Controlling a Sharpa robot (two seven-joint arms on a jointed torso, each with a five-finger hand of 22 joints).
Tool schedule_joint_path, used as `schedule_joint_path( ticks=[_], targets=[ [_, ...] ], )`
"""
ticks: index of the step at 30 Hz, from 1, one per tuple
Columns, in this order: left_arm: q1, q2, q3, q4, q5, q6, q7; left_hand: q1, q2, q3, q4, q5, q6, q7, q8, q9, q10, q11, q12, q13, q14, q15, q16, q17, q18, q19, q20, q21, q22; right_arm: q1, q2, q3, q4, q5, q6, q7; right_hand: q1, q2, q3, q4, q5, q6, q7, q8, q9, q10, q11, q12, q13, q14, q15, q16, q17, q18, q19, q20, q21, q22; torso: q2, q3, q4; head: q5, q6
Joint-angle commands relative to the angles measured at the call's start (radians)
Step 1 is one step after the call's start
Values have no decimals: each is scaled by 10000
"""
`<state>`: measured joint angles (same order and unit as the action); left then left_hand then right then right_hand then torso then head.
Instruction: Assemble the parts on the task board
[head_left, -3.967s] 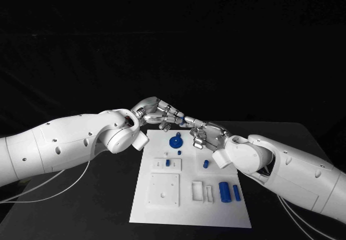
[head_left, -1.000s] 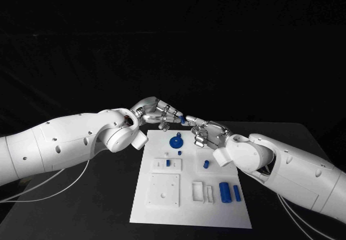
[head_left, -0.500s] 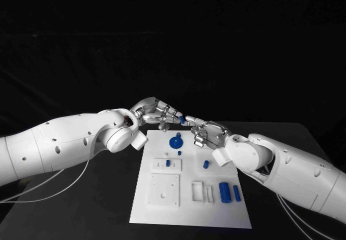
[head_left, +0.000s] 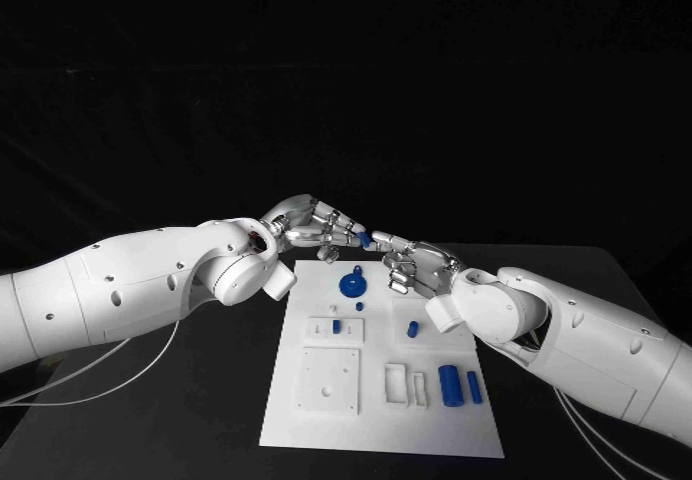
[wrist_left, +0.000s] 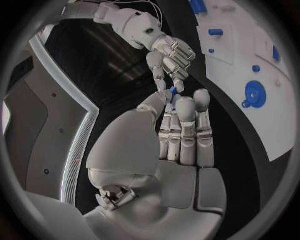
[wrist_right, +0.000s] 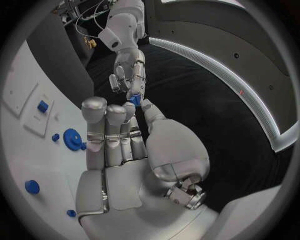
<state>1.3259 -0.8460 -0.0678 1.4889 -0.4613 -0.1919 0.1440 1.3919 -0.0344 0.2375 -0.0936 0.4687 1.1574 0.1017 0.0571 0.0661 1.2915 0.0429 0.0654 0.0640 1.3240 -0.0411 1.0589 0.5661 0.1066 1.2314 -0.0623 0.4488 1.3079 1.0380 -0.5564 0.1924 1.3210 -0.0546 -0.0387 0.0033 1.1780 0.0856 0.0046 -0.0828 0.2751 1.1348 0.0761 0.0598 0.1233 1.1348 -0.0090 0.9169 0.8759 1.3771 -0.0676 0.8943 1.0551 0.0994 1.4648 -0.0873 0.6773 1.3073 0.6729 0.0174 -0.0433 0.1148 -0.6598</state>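
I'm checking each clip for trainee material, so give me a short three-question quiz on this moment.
1. True or false: the silver left hand and silver right hand meet at the near end of the white rectangular task board.
2. Where is the small blue piece? A: lying on the board. B: between the fingertips of both hands, off the board. C: deep in the right palm.
3. Fill in: the two blue cylinders lie side by side on the robot's ___ side of the board.

Key: 1 false, they meet at its far end; 2 B; 3 right.
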Motion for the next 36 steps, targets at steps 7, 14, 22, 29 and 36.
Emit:
schedule_joint_path(
  ticks=[7, 14, 22, 29, 36],
  targets=[
    [-11, 33, -11, 15, 282, 55, 3, -19, -71, 102, 16, 65, 81, -15, 65, 20, -42, 28, -62, -20, 83, 23, -45, 8, 82, 44, 41, 74, 188, 19, 64, 21, -11, -60, 214, 157, 19, -19, -20, -18, -15, -80, 9, 31, -20, -32, -17, -36, 14, -16, -33, -25, -5, -35, 298, -34, -25, 782, 2, 12, -8, 1, 5],
    [-11, 46, -11, 6, 398, 44, 27, -40, -86, 138, 30, 68, 100, -22, 69, 23, -36, 25, -65, -21, 96, 19, -82, 16, 90, 39, 42, 73, 181, 19, 83, 21, -43, -59, 208, 25, -30, -29, -49, 27, -129, -342, 103, 28, -97, -79, 40, -51, 13, -48, 5, -77, -42, -11, 283, -3, -116, 763, 1, 10, -3, 21, 10],
    [-11, 52, -11, 2, 507, 54, 43, -33, -96, 167, 31, 68, 117, -25, 69, 23, -27, 21, -63, -20, 132, 12, -130, 21, 95, 52, 37, 72, 177, 19, 96, 21, -51, -58, 162, -45, -43, -81, -92, 48, -132, -586, 186, 28, -170, -107, 88, -56, -1, -61, 40, -96, -64, 23, 284, 33, -175, 752, 1, 2, -2, 11, 14],
    [-11, 53, -11, -1, 549, 68, 44, -33, -94, 175, 33, 70, 121, -26, 68, 23, -24, 21, -64, -21, 141, 10, -145, 29, 96, 60, 36, 73, 177, 19, 108, 21, -66, -60, 156, -64, -42, -86, -97, 50, -134, -604, 192, 29, -176, -107, 92, -54, -1, -59, 43, -92, -63, 26, 287, 36, -178, 752, 1, 2, 0, 60, 5],
    [-11, 55, -11, 6, 562, 92, 38, -33, -94, 175, 33, 70, 121, -26, 68, 23, -24, 21, -64, -21, 141, 10, -145, 29, 96, 60, 36, 73, 177, 19, 128, 21, -84, -78, 156, -78, -28, -79, -111, 68, -146, -625, 198, 33, -186, -112, 98, -43, -8, -61, 50, -85, -65, 42, 293, 49, -194, 751, 1, 2, 0, 59, 14]
  ],
)
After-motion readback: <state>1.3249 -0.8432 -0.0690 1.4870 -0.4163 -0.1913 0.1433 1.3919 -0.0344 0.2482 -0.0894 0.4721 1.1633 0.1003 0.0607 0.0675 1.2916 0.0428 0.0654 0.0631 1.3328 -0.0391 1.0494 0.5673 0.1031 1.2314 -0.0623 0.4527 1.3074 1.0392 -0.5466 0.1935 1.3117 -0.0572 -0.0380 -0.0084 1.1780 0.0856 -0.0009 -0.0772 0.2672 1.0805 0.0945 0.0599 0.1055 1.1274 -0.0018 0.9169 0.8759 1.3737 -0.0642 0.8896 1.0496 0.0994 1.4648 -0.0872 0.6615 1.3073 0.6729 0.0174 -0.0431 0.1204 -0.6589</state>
